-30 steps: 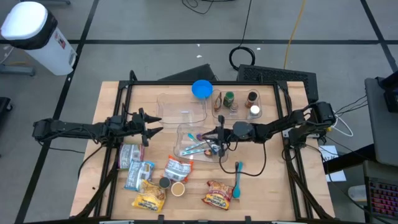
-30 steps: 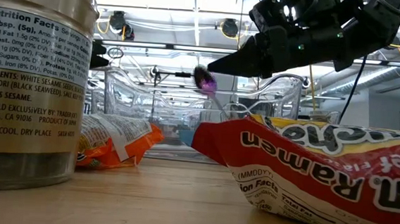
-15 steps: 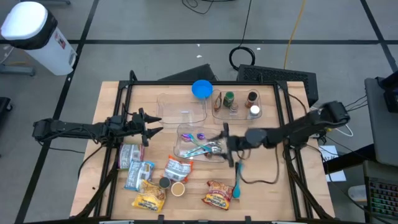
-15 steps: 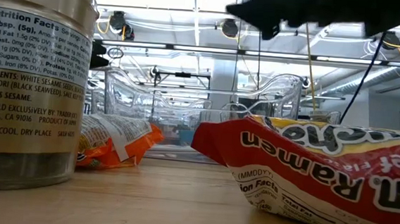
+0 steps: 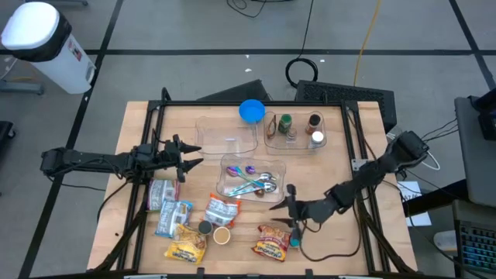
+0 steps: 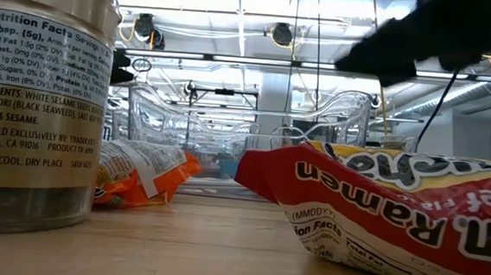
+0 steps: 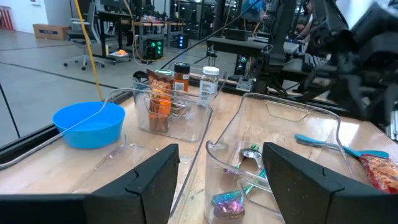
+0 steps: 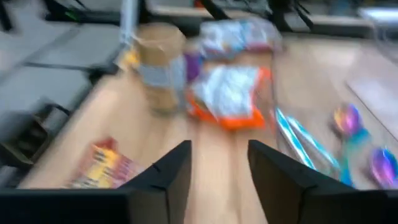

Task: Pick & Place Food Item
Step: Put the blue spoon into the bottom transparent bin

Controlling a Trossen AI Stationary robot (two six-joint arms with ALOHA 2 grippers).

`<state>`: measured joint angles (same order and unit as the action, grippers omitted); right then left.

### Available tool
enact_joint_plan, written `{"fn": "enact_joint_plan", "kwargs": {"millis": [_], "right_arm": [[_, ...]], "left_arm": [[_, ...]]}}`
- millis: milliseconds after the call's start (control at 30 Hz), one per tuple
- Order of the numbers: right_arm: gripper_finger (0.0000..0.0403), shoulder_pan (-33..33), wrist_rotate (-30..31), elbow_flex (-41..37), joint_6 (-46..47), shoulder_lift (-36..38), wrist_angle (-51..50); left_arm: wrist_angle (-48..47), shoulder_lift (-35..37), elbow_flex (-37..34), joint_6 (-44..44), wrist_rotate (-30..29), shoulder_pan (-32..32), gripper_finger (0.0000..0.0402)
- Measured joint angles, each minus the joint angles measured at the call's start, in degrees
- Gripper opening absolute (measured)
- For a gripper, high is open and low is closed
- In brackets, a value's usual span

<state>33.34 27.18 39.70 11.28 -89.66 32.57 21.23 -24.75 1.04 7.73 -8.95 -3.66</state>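
Observation:
A red ramen packet (image 5: 273, 242) (image 6: 396, 217) lies flat on the table near its front edge, beside a teal spatula (image 5: 295, 226). A clear tray (image 5: 232, 186) holds several spoons, one of them purple (image 5: 249, 169). My right gripper (image 5: 279, 205) (image 8: 217, 171) is open and empty, above the table between the tray and the ramen packet. In the low view it is a dark blur (image 6: 426, 37). My left gripper (image 5: 190, 159) (image 7: 221, 180) is open and empty at the table's left, pointing toward the trays.
An orange packet (image 5: 222, 209), a can (image 5: 163, 194) (image 6: 36, 97), more packets (image 5: 184, 248) and small jars (image 5: 213, 231) lie at the front left. An empty clear tray (image 5: 226, 136), a blue bowl (image 5: 250, 111) and a tray of spice jars (image 5: 294, 130) stand at the back.
My right gripper has moved from over the spoon tray toward the table's near edge, to above the ramen packet and spatula. The purple spoon that showed raised beside it in the low view no longer shows there.

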Motion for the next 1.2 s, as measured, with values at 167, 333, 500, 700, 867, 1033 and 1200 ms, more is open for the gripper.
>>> {"fn": "enact_joint_plan", "kwargs": {"millis": [167,333,500,700,867,1033,1200], "right_arm": [[0.0101,-1.2,-0.1,0.0,4.3,-2.3,-1.9],[0.0069,-3.3,-0.2,0.0,4.6,-2.4,-4.2],[0.0045,-5.3,-0.2,0.0,4.6,-2.4,-4.8],[0.0024,-6.8,-0.2,0.0,4.6,-2.4,-5.4],[0.0011,-7.6,-0.2,0.0,4.6,-2.4,-5.5],[0.0002,-7.8,-0.2,0.0,4.6,-2.4,-5.5],[0.0000,-7.8,0.5,0.0,4.3,-2.4,-5.7]], "left_arm": [[0.0,0.0,0.0,0.0,0.0,0.0,0.0241],[0.0,0.0,0.0,0.0,0.0,0.0,0.0241],[0.0,0.0,0.0,0.0,0.0,0.0,0.0241],[0.0,0.0,0.0,0.0,0.0,0.0,0.0241],[0.0,0.0,0.0,0.0,0.0,0.0,0.0241],[0.0,0.0,0.0,0.0,0.0,0.0,0.0241],[0.0,0.0,0.0,0.0,0.0,0.0,0.0241]]}}
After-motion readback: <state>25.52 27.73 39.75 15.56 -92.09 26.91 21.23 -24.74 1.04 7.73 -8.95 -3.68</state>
